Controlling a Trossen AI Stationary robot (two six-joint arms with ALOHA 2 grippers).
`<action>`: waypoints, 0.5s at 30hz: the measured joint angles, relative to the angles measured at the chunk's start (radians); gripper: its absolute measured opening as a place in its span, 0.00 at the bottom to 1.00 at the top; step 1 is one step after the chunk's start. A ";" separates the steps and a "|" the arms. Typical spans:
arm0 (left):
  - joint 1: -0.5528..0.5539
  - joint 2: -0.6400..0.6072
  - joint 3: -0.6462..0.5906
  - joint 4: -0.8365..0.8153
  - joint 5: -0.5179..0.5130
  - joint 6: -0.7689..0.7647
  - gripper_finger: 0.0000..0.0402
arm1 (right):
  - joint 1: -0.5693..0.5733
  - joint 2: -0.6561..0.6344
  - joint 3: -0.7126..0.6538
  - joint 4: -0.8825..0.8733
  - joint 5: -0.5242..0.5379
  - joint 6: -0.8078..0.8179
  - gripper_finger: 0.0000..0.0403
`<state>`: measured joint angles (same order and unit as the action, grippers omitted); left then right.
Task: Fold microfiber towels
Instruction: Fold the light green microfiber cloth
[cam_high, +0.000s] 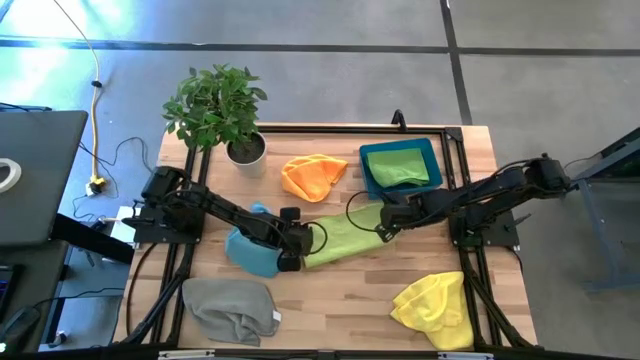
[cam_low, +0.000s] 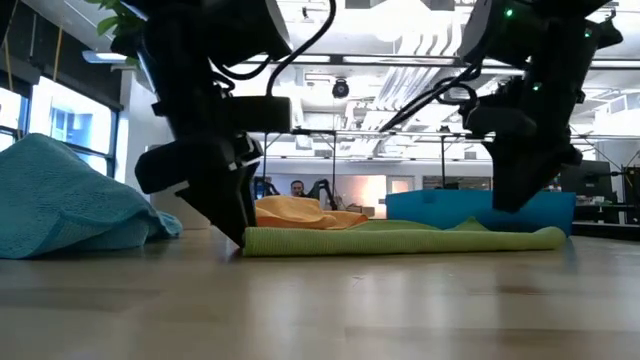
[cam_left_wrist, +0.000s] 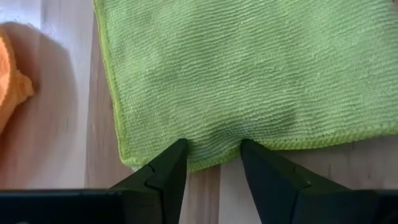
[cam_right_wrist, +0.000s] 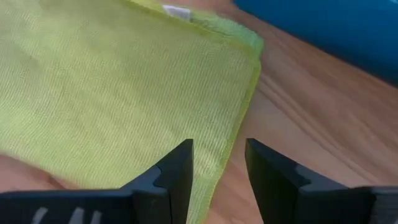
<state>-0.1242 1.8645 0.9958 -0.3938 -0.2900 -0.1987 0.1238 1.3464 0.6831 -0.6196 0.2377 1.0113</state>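
Both grippers stand open at opposite ends of the lime green towel (cam_high: 345, 235): its hem lies between the left gripper (cam_left_wrist: 211, 163) fingers, its edge between the right gripper (cam_right_wrist: 219, 163) fingers. The grasping step seems in hand; next both must close together.

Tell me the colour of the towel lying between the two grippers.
Lime green. The towel shows best in the left wrist view, flat on the wooden table.

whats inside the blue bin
A green towel lies folded inside the blue bin, covering most of its floor. Whether anything sits beneath that towel cannot be seen. From the low view, the bin's wall hides the inside.
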 joint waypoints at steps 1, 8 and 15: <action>0.000 0.000 0.000 0.001 0.001 -0.009 0.37 | 0.000 0.001 -0.006 0.007 -0.001 0.005 0.34; -0.013 -0.008 -0.004 0.000 0.007 -0.036 0.37 | 0.000 0.036 -0.081 0.106 -0.005 0.066 0.34; -0.019 -0.008 -0.005 -0.001 0.006 -0.053 0.37 | 0.001 0.039 -0.159 0.256 0.003 0.094 0.34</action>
<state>-0.1429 1.8568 0.9913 -0.3950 -0.2836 -0.2516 0.1246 1.3851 0.5242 -0.3640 0.2411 1.1052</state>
